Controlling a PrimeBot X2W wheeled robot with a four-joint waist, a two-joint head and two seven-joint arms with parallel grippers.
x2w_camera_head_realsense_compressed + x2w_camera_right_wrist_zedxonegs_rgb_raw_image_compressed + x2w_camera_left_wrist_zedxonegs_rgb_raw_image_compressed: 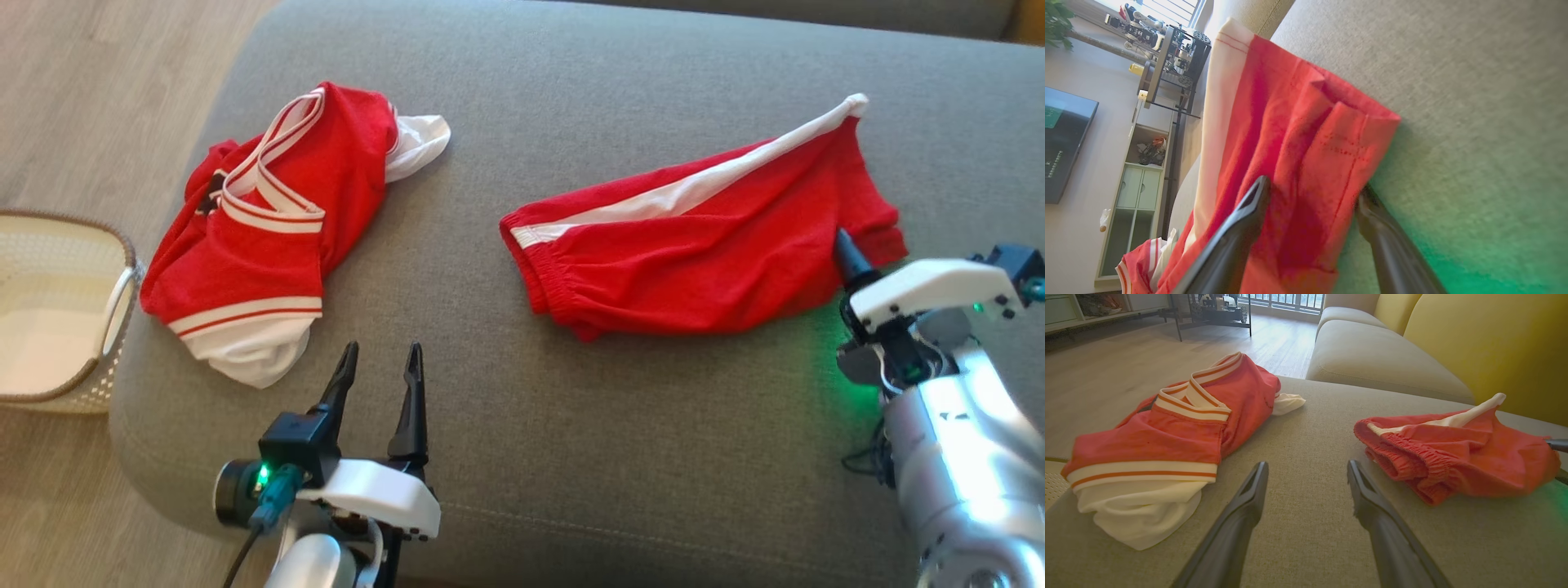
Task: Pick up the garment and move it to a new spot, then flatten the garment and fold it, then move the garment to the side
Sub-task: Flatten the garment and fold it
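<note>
Two red things lie on the big grey cushion. The red shorts are on the robot's right side of it. They lie a bit crumpled, with a white stripe along the far edge. The stretchy waist points to the middle of the cushion. The red and white jersey lies in a bunched heap on the robot's left side, well apart from the shorts. Its white part lies near the front edge of the cushion.

The right gripper is at the leg end of the shorts. Its two fingers are spread wide and are not squeezing. One finger lies over the red cloth. The tip of the other finger sits right at the hem, by the bare cushion. I cannot tell if that tip is under the cloth or just beside it. The shorts rest on the cushion and are not lifted. A green glow falls on the cushion next to this gripper.

The left gripper hangs near the front of the cushion, between the two clothes. Its fingers are apart and hold nothing. It touches neither the jersey nor the shorts.

A pale woven basket stands on the wood floor. It is just beside the cushion's left end, near the jersey.
</note>
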